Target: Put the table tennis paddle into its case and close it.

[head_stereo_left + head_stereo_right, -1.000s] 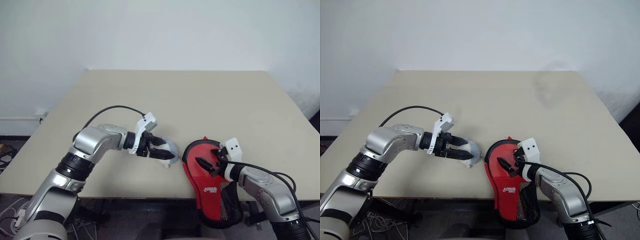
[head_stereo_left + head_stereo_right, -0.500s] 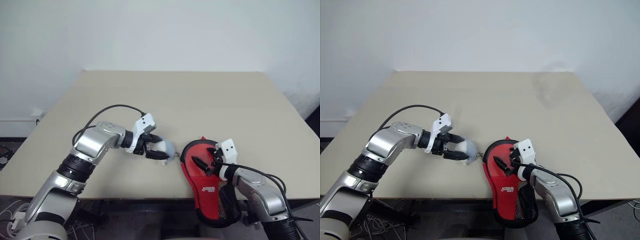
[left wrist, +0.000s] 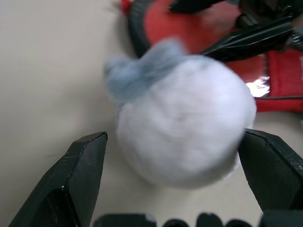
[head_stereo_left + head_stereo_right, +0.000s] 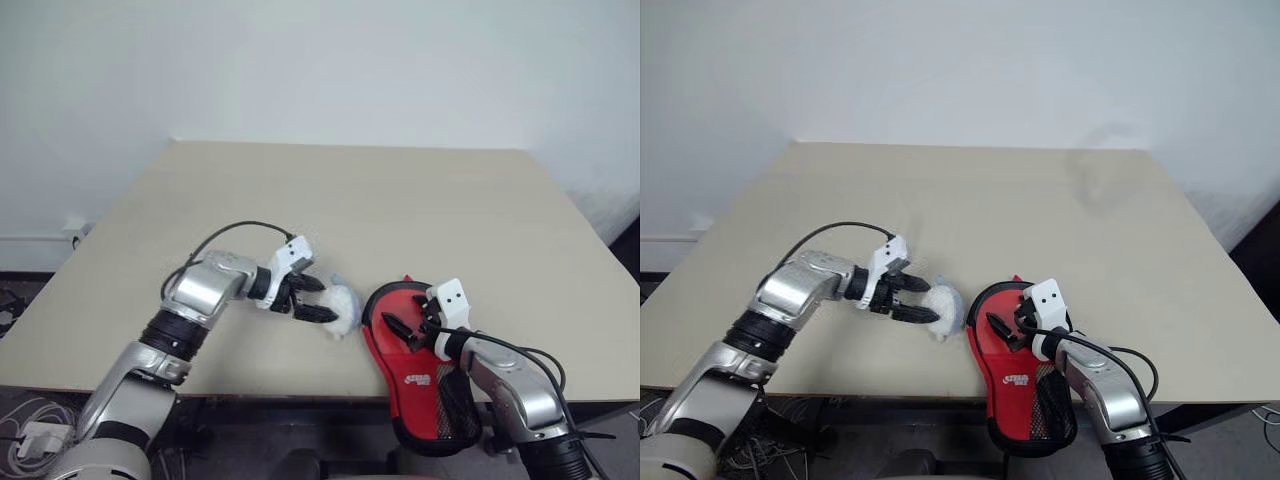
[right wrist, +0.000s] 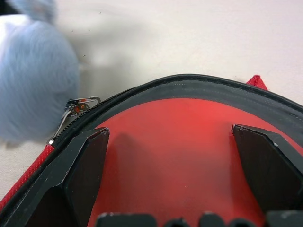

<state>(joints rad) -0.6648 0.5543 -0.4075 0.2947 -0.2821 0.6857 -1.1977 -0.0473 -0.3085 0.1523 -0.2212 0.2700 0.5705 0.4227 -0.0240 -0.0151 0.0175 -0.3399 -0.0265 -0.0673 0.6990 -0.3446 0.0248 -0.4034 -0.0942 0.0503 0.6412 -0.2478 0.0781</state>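
Observation:
The case lies at the table's front right, red side up with black trim, its mesh end hanging over the front edge. Its zipper pull sits on the side toward a fluffy white and grey-blue ball. My left gripper is open, one finger on each side of that ball. My right gripper is open just above the round red part of the case, with nothing between its fingers. The table tennis paddle is hidden.
The beige table stretches back to a white wall. Its front edge runs under both arms and the case. The fluffy ball lies close against the case's left rim.
My left hand has sunk a little toward the table, keeping the fluffy ball between its fingers. The right hand and the case have stayed in place.

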